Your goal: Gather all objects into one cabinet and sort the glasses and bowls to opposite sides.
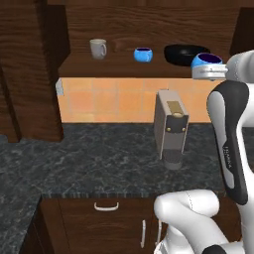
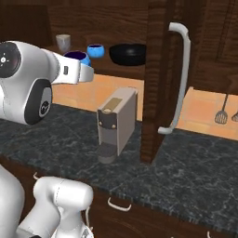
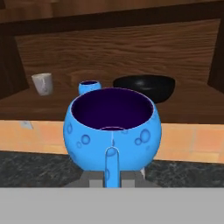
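Observation:
My gripper (image 3: 112, 174) is shut on a bright blue mug (image 3: 112, 131) with a dark navy inside, held upright in front of the cabinet's open compartment (image 3: 57, 103). From the base, this mug (image 1: 207, 60) sits on top of the hand (image 1: 211, 72), level with the shelf's right end. On the cabinet floor (image 1: 119, 64) stand a grey-beige mug (image 1: 97, 48), a second blue mug (image 1: 143, 54) and a wide black bowl (image 1: 182, 53). From the right I see the held mug, grey-beige mug, second blue mug (image 2: 95, 50) and black bowl (image 2: 128, 53). The glasses are the mugs.
A beige coffee machine (image 1: 171, 126) stands on the dark stone counter (image 1: 99, 158) under the cabinet. An open dark wooden door (image 2: 158, 69) with a long white handle (image 2: 181, 79) juts out at the right. Utensils (image 2: 222, 111) hang on the tiled wall.

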